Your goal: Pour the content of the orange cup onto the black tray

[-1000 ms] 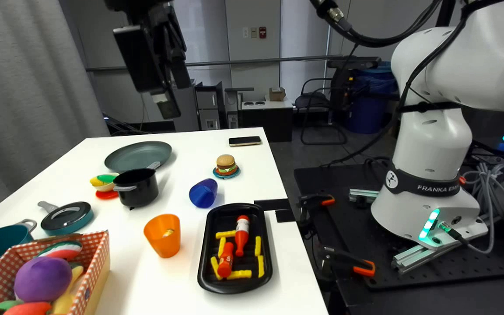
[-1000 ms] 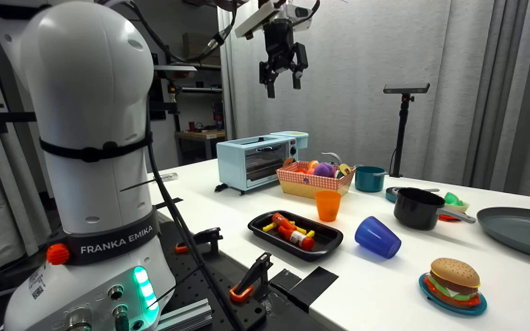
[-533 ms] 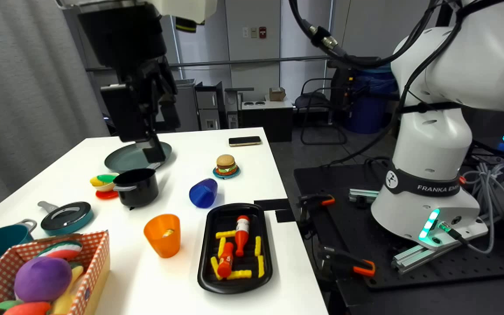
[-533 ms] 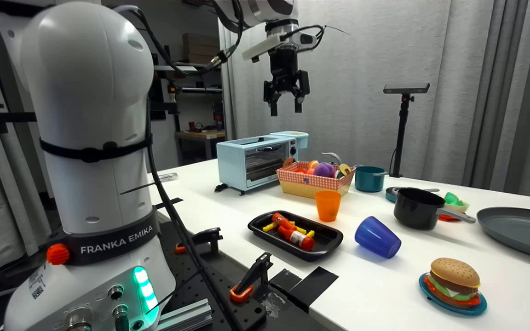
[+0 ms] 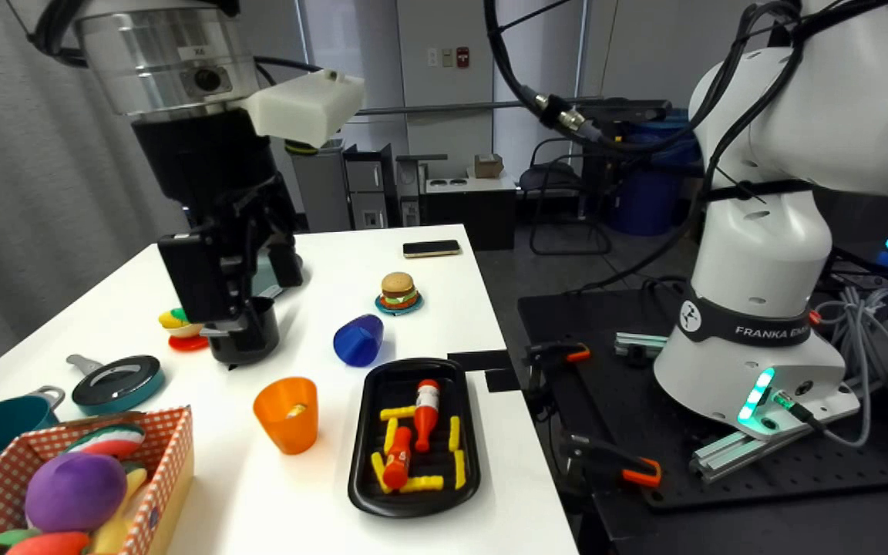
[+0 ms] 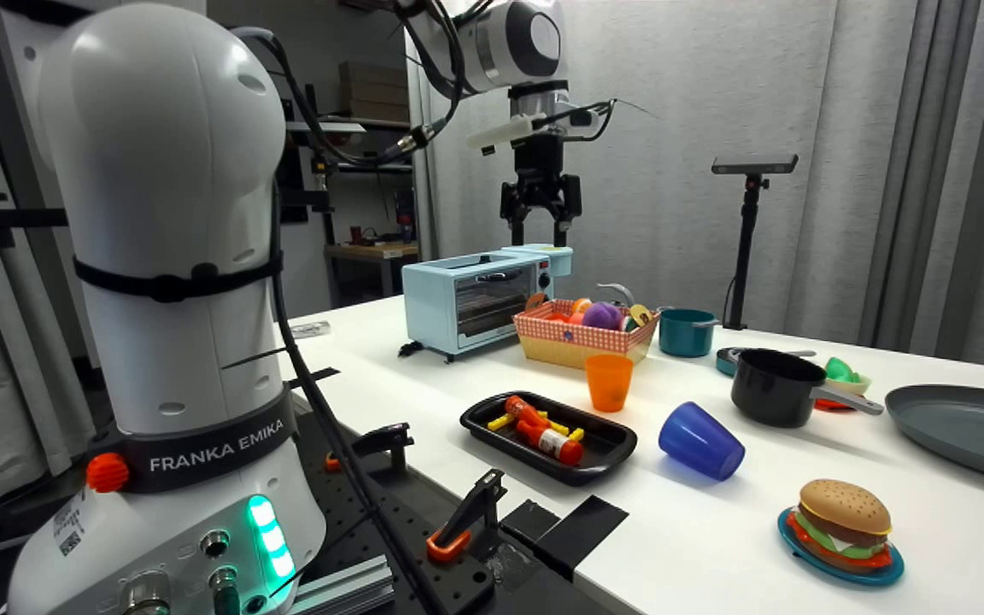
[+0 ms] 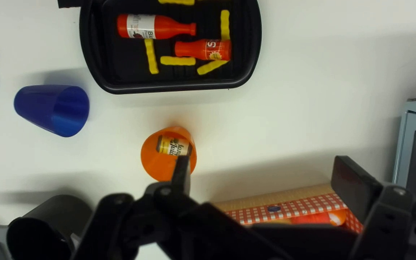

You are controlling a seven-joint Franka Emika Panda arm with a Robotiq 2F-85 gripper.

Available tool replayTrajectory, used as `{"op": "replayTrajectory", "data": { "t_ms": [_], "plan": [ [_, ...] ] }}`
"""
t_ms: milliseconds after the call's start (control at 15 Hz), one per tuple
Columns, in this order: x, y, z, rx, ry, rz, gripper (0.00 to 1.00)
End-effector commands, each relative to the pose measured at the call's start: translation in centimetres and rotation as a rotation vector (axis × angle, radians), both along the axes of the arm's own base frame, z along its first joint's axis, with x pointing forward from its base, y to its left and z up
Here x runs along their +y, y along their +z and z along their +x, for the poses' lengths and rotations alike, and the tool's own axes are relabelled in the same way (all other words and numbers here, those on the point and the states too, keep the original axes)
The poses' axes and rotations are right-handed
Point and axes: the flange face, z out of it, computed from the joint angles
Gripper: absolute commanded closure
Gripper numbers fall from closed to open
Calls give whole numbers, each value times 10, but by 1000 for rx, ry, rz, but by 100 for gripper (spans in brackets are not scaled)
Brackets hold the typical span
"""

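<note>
The orange cup (image 5: 280, 428) stands upright on the white table and also shows in an exterior view (image 6: 608, 383). In the wrist view the orange cup (image 7: 155, 164) holds a small item with a yellow and white juice label (image 7: 173, 145). The black tray (image 5: 413, 506) lies beside the cup and also shows in the wrist view (image 7: 172, 88). It holds two red bottles (image 7: 157, 27) and several yellow sticks (image 7: 177, 60). My gripper (image 6: 539, 237) is open and empty, high above the table. In the wrist view my gripper (image 7: 262, 162) has its left finger overlapping the cup's image.
A blue cup (image 6: 701, 442) lies on its side near the tray. A checkered basket (image 6: 582, 346) of toy food and a light blue toaster oven (image 6: 436, 307) stand beyond the orange cup. A black pot (image 6: 774, 389) and a toy burger (image 6: 842, 525) are also on the table.
My gripper has come down steadily toward the table, drifting slightly right in an exterior view. It stays open. The cup, the tray and the other objects have not moved.
</note>
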Motion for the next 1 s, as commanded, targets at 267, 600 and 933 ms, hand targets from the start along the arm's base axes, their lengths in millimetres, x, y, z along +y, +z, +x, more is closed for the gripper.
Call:
{"op": "replayTrajectory", "data": {
  "t_ms": [267, 600, 933],
  "plan": [
    [1, -11, 4, 4, 8, 17, 0],
    [2, -11, 4, 3, 9, 17, 0],
    [1, -12, 4, 2, 5, -4, 0]
  ]
}}
